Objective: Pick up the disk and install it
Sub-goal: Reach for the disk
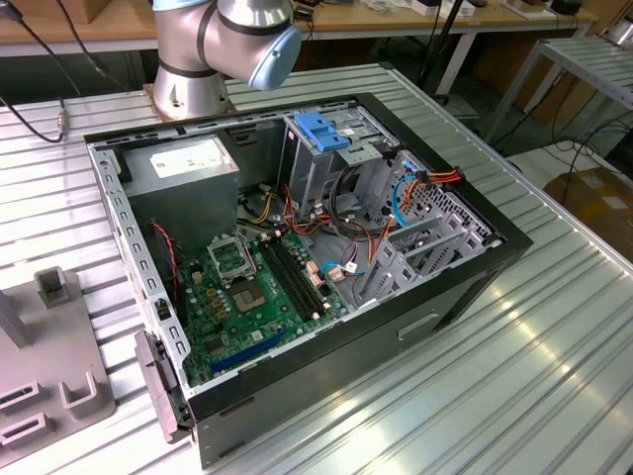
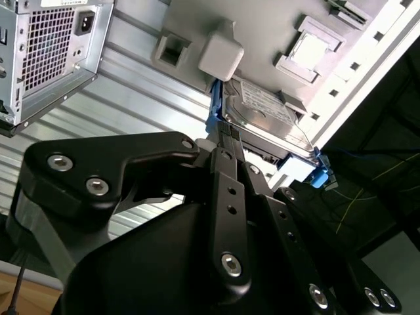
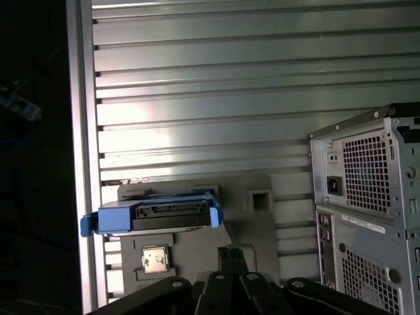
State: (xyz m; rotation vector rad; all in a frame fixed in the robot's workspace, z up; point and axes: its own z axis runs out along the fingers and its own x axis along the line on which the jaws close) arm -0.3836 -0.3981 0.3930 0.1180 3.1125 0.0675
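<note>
Disk (image 3: 167, 213) and gripper (image 3: 231, 252) are apart. Nearest the first wrist camera, the black metal gripper has its two fingers (image 3: 224, 261) pressed together with nothing between them. Just beyond, the disk stands in a matt grey fixture plate (image 3: 259, 230). It is a flat silver-grey slab seen end-on: its dark connector end faces the gripper, so its long axis runs away from the camera. Blue plastic rails (image 3: 108, 220) clasp both long sides. In the second wrist view its white printed label shows on the tilted broad face. A small square silvery chip (image 3: 156, 259) lies in a recess of the plate near it. The plate rests on a ribbed aluminium tabletop (image 3: 230, 98), glossy with reflections. Farther off on that tabletop a black computer case (image 1: 465, 297) lies on its side, open. Inside are a green motherboard (image 1: 247, 287), a grey boxy power supply (image 1: 183, 163) and a blue-handled metal drive cage (image 1: 321, 134). The arm's silver joint (image 1: 237, 35) is behind.
</note>
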